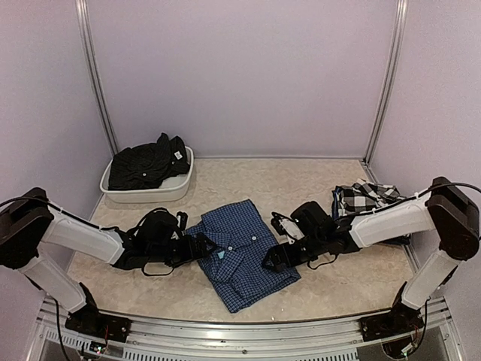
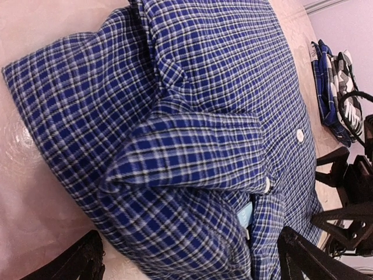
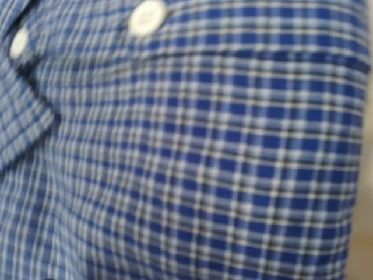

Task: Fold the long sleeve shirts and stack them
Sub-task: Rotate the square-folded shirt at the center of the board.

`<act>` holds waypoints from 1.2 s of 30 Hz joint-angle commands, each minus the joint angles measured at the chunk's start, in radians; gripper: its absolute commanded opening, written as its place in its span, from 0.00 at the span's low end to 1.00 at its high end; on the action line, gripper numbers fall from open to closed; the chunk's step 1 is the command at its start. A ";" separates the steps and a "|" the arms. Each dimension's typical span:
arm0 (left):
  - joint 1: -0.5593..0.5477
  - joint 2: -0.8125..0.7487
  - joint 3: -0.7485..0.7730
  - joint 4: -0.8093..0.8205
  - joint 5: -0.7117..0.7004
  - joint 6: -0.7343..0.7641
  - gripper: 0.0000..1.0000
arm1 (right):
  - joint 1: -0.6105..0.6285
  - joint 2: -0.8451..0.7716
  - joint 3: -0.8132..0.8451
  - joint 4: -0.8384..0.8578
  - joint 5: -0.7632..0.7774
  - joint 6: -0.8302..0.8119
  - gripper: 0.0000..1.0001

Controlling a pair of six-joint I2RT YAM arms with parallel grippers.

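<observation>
Flanking the folded blue shirt (image 1: 244,254) at mid-table, the left gripper (image 1: 197,248) is gaping wide at its nine o'clock and the right gripper (image 1: 276,259), equally wide, at three, with the black shirt (image 1: 146,162) lying in a white tub (image 1: 180,186) at ten and the checked shirt (image 1: 366,195) at two. From the left wrist, spread fingers (image 2: 84,259) are straddling the collar at six o'clock. From the right wrist, blue check cloth is filling the frame, hiding the fingers.

Blurred and close up, the blue checked shirt (image 3: 221,175) fills the frame, two white buttons (image 3: 147,16) showing at upper left.
</observation>
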 commanded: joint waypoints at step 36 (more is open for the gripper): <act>-0.006 -0.171 0.070 -0.235 -0.173 0.188 0.99 | -0.058 0.042 0.404 -0.278 0.229 -0.272 0.99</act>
